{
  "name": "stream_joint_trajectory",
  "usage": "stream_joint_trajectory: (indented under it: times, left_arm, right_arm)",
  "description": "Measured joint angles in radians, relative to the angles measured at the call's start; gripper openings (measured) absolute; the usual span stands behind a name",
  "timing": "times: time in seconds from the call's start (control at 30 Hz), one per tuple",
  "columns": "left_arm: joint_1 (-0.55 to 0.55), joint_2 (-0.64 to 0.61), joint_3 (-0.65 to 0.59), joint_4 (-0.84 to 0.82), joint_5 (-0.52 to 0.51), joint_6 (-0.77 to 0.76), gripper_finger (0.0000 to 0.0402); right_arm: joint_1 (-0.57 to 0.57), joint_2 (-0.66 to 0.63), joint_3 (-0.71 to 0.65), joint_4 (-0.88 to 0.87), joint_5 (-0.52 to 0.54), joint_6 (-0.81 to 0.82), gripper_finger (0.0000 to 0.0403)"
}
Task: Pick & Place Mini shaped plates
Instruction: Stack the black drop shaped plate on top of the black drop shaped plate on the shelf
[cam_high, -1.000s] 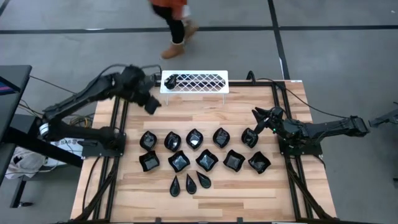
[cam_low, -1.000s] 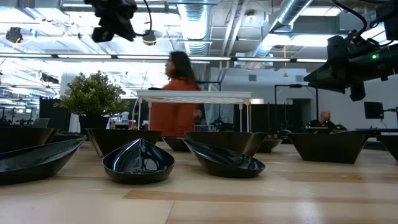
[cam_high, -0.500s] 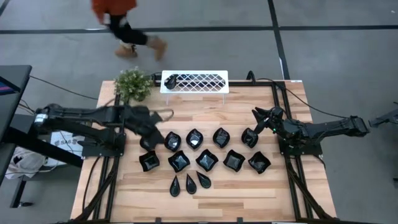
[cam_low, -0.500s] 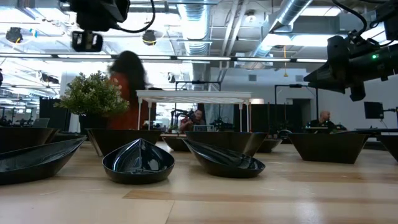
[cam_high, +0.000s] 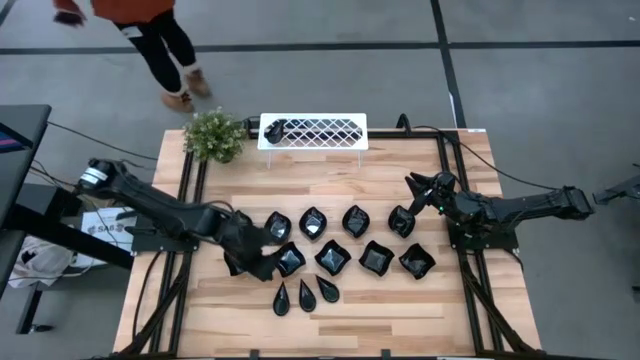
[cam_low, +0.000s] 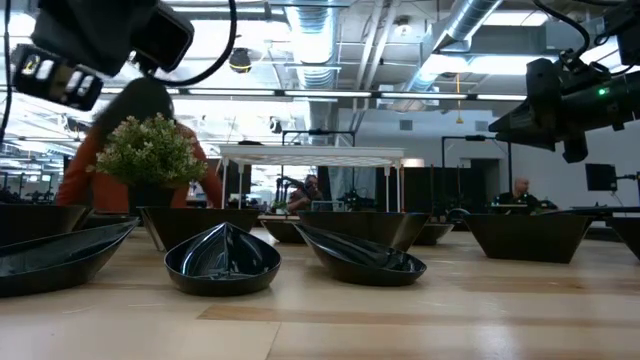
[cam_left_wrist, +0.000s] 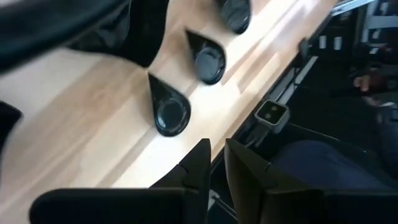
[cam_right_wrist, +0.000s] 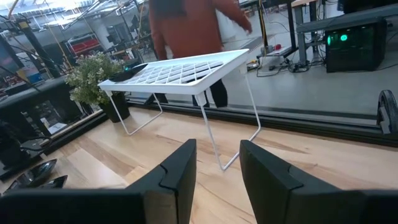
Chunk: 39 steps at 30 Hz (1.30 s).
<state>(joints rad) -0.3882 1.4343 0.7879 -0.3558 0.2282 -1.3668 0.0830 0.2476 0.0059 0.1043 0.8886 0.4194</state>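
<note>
Glossy black mini plates lie on the wooden table in two rows (cam_high: 333, 257), with three slim teardrops (cam_high: 305, 293) nearer the near edge. One more plate (cam_high: 277, 128) lies on top of the white rack. My left gripper (cam_high: 255, 258) hangs above the left end of the rows, covering a plate there. In the left wrist view its fingers (cam_left_wrist: 217, 146) stand a little apart, open, with the teardrops (cam_left_wrist: 169, 112) beyond them. My right gripper (cam_high: 420, 190) waits open at the table's right side, next to the rightmost far-row plate (cam_high: 402, 221).
The white lattice rack (cam_high: 330, 132) stands at the far edge, with the green potted plant (cam_high: 213, 135) to its left. A person (cam_high: 150, 30) walks on the floor beyond the far edge. Bare wood shows between rack and plates (cam_high: 330, 180) and along the near edge.
My left arm has swung from beside the rack toward the near edge and come down over the left end of the plate rows. The person beyond the table has walked toward the left. The plates and my right arm have kept still.
</note>
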Motion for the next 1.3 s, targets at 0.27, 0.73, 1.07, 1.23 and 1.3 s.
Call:
stream_joint_trajectory:
  times: [0.27, 0.73, 1.07, 1.23, 1.3]
  left_arm:
    - [-0.055, 0.102, 0.000, 0.071, -0.006, -0.083, 0.0049]
    - [-0.098, 0.218, 0.001, 0.138, -0.026, -0.116, 0.0050]
    - [-0.098, 0.239, 0.001, 0.150, -0.074, -0.116, 0.0107]
    - [-0.098, 0.239, 0.001, 0.150, -0.083, -0.114, 0.0123]
    - [-0.098, 0.239, 0.001, 0.149, -0.087, -0.112, 0.0124]
  right_arm:
    - [0.000, 0.000, 0.000, -0.003, 0.000, -0.001, 0.0119]
    - [0.000, 0.000, 0.000, -0.008, 0.000, -0.001, 0.0119]
    - [0.000, 0.000, 0.000, -0.009, 0.000, -0.001, 0.0119]
    - [0.000, 0.000, 0.000, -0.008, 0.001, -0.001, 0.0119]
    - [0.000, 0.000, 0.000, -0.009, 0.001, -0.001, 0.0119]
